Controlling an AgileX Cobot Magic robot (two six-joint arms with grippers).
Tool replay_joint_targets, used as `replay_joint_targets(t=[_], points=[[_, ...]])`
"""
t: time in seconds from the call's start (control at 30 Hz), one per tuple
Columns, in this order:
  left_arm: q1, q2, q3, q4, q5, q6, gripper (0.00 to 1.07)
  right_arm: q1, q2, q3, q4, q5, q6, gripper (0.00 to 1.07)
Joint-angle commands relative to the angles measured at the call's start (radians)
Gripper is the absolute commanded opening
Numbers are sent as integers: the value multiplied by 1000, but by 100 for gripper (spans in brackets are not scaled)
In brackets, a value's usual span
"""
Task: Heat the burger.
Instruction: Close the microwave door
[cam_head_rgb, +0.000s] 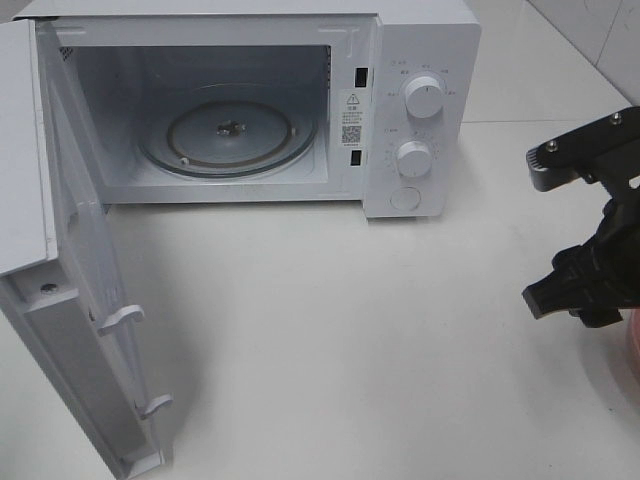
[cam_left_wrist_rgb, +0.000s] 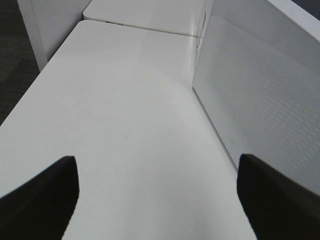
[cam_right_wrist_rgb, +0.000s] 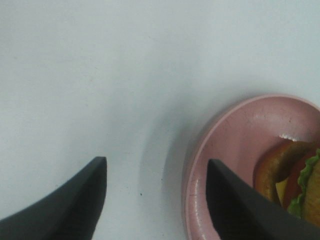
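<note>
The burger (cam_right_wrist_rgb: 292, 177) sits on a round pink plate (cam_right_wrist_rgb: 225, 145); its brown bun, green lettuce and a bit of yellow cheese show at the edge of the right wrist view. My right gripper (cam_right_wrist_rgb: 156, 200) hangs open just above the table, one finger (cam_right_wrist_rgb: 240, 210) over the plate's rim and the other (cam_right_wrist_rgb: 75, 207) over bare table. In the high view my right gripper (cam_head_rgb: 575, 285) is at the far right, with a sliver of the pink plate (cam_head_rgb: 633, 350) beneath it. My left gripper (cam_left_wrist_rgb: 157, 200) is open over bare table beside the microwave door (cam_left_wrist_rgb: 260, 100).
A white microwave (cam_head_rgb: 420, 60) stands at the back of the white table (cam_head_rgb: 350, 350), its door (cam_head_rgb: 80, 300) swung wide open toward the front left. The glass turntable (cam_head_rgb: 228, 130) inside has nothing on it. Two knobs (cam_head_rgb: 424, 98) are on its right panel.
</note>
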Motion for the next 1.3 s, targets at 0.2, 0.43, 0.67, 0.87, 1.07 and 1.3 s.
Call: replay_joint_targets(t=[0.2,0.43,0.67,0.87,1.07,1.3], points=[[3,-17,3,-3,-5,-5,82,2,-230,-6,198,6,-239,78],[3,-17,3,-3,-5,-5,82,2,-435,-6,318,82,-392,76],[3,-17,3,-3,-5,-5,82,2,-597,-6,335,193,-414,76],[3,-17,3,-3,-5,-5,82,2,-681,-6,343,261,-414,76],[3,-17,3,-3,-5,-5,82,-2,-789,7,344,329,-413,76],[3,-17,3,-3,-5,-5,82,-109,-932,70,386,322,-423,76]])
